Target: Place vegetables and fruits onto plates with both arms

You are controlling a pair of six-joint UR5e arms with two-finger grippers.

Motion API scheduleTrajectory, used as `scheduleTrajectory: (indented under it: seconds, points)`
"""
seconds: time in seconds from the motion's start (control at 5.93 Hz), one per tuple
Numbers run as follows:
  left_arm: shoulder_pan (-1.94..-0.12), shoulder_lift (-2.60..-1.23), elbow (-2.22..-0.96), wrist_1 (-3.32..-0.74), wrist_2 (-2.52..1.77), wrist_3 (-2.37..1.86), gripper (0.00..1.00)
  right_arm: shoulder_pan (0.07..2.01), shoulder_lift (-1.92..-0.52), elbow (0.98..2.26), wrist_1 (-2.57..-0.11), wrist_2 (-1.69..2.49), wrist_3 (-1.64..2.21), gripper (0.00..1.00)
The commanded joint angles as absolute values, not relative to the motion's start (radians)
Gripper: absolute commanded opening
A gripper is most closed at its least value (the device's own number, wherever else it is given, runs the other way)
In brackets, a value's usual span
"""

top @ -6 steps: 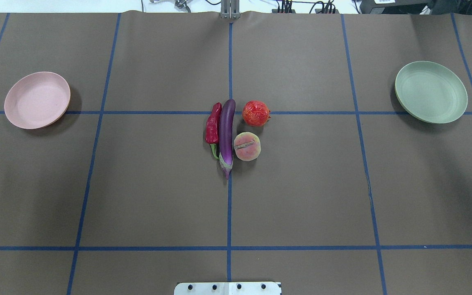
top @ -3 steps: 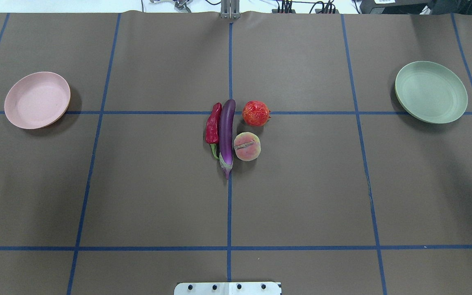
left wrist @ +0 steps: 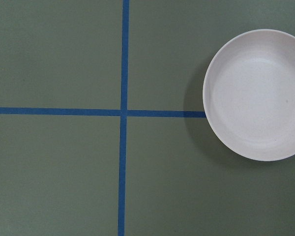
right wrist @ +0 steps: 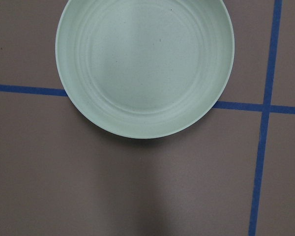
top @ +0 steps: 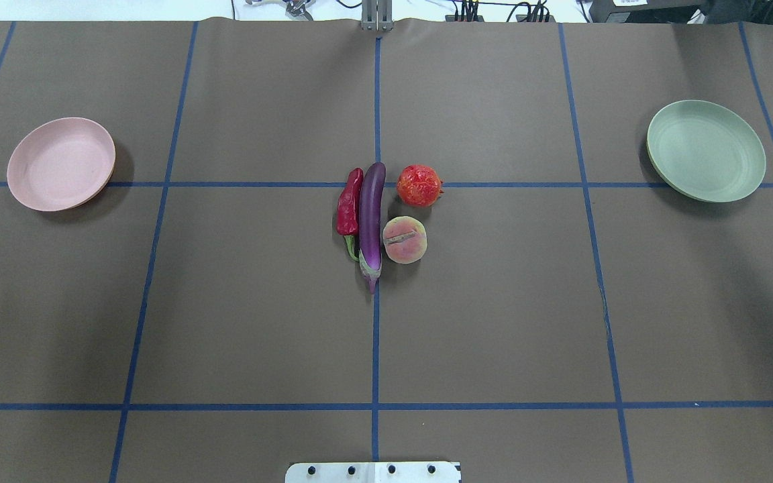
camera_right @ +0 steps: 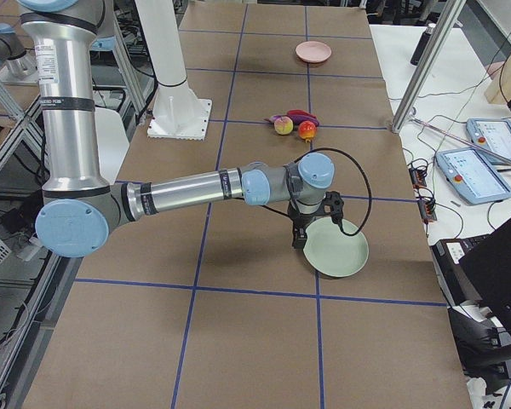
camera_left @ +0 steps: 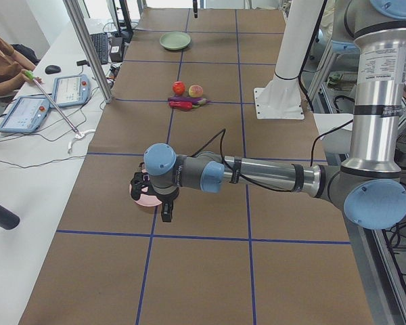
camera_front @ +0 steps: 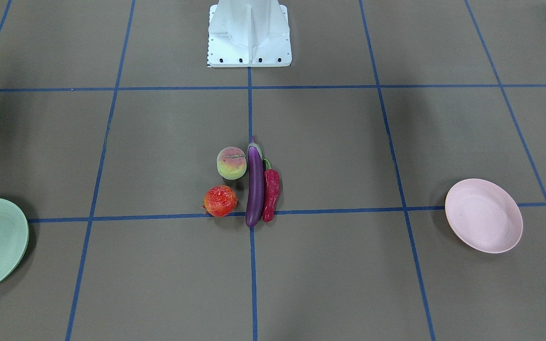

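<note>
Right gripper point(camera_right: 299, 240) retreated (eggplant point(top: 371, 221) unmoved)

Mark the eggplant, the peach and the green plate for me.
eggplant point(top: 372, 218), overhead exterior view, middle of its purple body.
peach point(top: 404, 240), overhead exterior view, centre of its top.
green plate point(top: 706, 150), overhead exterior view, bare centre of the dish.

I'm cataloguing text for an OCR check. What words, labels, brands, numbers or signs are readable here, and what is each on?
No text can be read with certainty.
On the left arm, a printed label: too small to read.
On the right arm, a second printed label: too small to read.
Screens of the control tablets: blurred, unreadable.
The pink plate and the green plate bear none.
</note>
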State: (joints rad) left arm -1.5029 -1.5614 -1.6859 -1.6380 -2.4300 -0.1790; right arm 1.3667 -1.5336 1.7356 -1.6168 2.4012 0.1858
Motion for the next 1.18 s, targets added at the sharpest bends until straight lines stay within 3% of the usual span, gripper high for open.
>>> scheduleTrajectory:
  seconds: [0.0, 0.34, 1.01]
  points:
    - [-1.499, -1.554, -1.704, -1.641, -2.433, -0.183, 1.0, 1.367, -1.551, 1.738, -1.615, 2.436, 0.184, 1.0]
    - [-1.401, -1.599, -1.713, -1.673, -2.496, -0.369, 1.0, 1.367, -1.551, 1.744, -1.615, 2.488, 0.184, 1.0]
    - [-1.006, -1.975, -1.776, -1.802, -2.376, -1.139, 1.0, 1.367, -1.584, 1.763, -1.564, 2.507, 0.193, 1.0]
